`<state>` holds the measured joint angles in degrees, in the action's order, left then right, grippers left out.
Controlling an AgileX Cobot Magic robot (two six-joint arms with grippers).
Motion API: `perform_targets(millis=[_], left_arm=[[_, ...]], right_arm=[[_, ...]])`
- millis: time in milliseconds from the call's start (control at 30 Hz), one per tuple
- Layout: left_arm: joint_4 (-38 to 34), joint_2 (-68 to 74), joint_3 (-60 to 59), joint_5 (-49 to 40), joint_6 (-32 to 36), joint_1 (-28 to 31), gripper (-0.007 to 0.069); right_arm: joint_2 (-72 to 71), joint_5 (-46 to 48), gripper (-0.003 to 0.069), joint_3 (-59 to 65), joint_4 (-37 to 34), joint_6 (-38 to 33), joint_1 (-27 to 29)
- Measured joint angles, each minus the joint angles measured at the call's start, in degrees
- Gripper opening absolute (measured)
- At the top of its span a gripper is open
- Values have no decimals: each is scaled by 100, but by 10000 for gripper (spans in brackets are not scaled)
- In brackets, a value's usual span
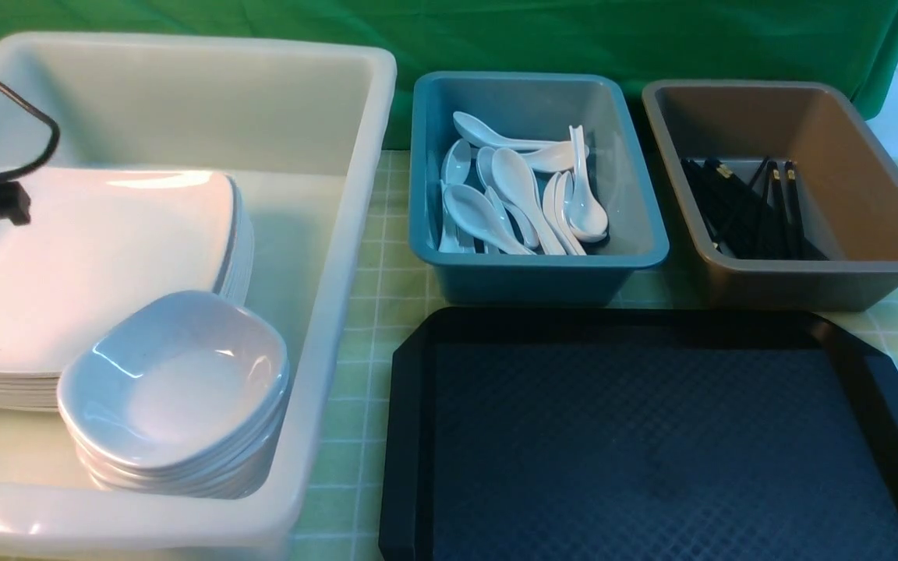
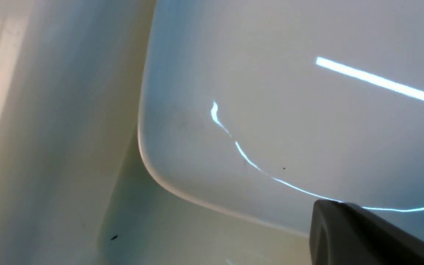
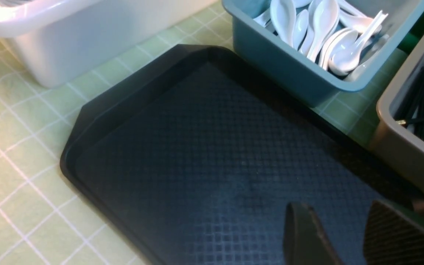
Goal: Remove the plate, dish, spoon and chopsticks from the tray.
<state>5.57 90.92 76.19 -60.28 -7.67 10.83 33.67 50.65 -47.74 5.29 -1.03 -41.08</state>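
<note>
The plate (image 1: 90, 257) is seen directly beneath the closed left tool (image 2: 363, 235); the right tool (image 3: 344, 235), parted and empty, is held over the tray (image 3: 204, 147).

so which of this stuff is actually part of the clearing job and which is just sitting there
Part of the job:
- tray
- plate, top of the stack in the white tub
- spoons in the teal tub
- chopsticks in the brown tub

Just there:
- stacked small bowls
- green checked cloth
</note>
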Motion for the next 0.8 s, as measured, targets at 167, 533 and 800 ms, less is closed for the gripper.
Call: perform_targets(millis=[167, 533, 800], left_arm=[[-242, 149, -116, -19, 5, 0, -17], [-457, -231, -218, -87, 84, 0, -17], [-851, -1454, -218, -174, 694, 0, -17]], right_arm=[[0, -5, 240, 0, 0, 0, 0], [0, 154, 167, -45, 6, -19, 0], [-13, 1519, 3, -996, 556, 197, 0]])
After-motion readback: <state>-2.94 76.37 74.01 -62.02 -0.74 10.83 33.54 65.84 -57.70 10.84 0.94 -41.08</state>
